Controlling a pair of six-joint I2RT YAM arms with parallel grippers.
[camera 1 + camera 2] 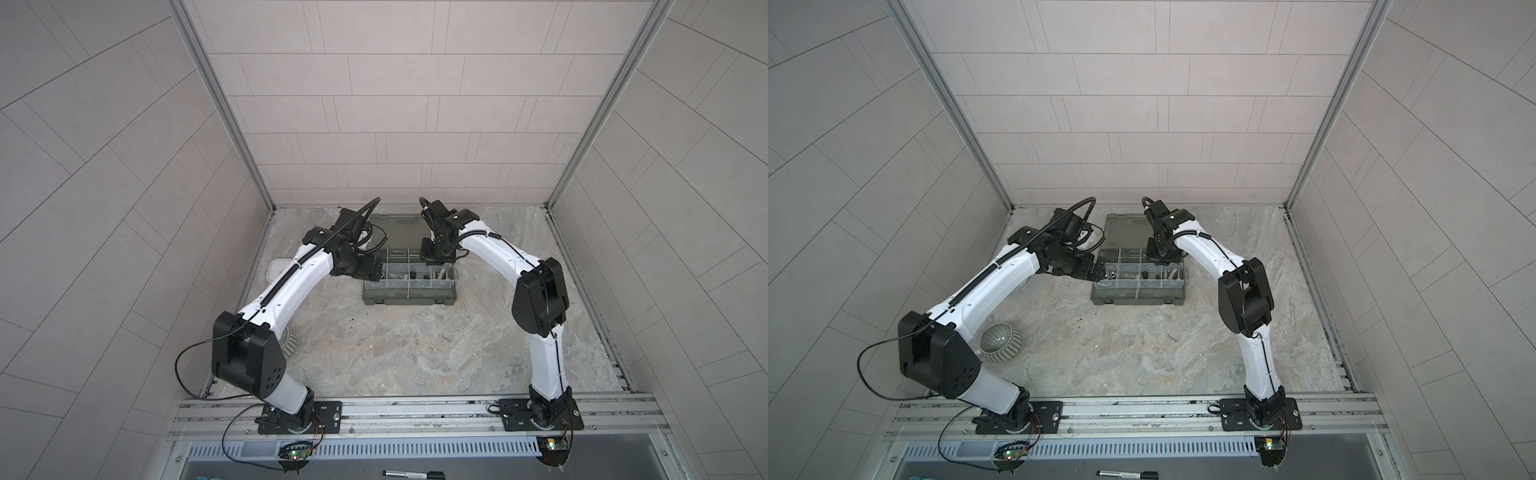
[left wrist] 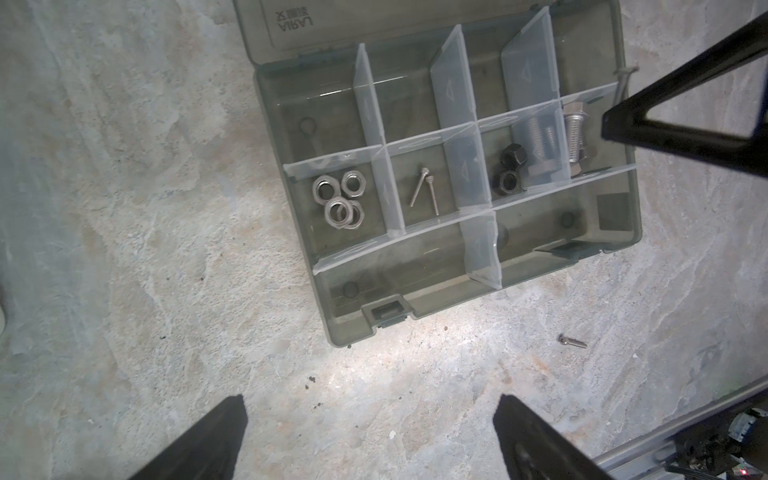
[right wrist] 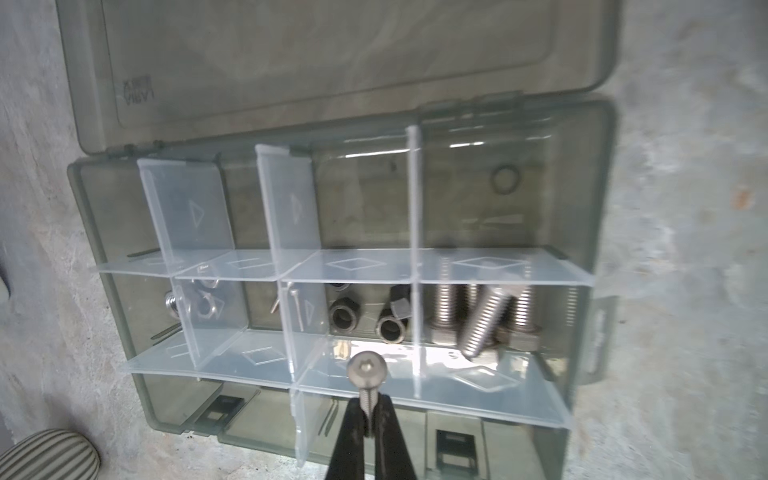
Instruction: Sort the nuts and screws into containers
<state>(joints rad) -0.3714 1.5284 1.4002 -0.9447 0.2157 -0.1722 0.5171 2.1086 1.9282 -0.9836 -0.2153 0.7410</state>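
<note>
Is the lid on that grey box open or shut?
Open. The lid lies folded back behind the box, so the silver nuts and big bolts inside its compartments show.

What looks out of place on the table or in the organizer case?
One loose screw lies on the table, apart from the organizer case, on its latch side. Every other screw and nut in view sits in a compartment, except the gripped screw in the shut right gripper, above the case. Nothing looks broken.
</note>
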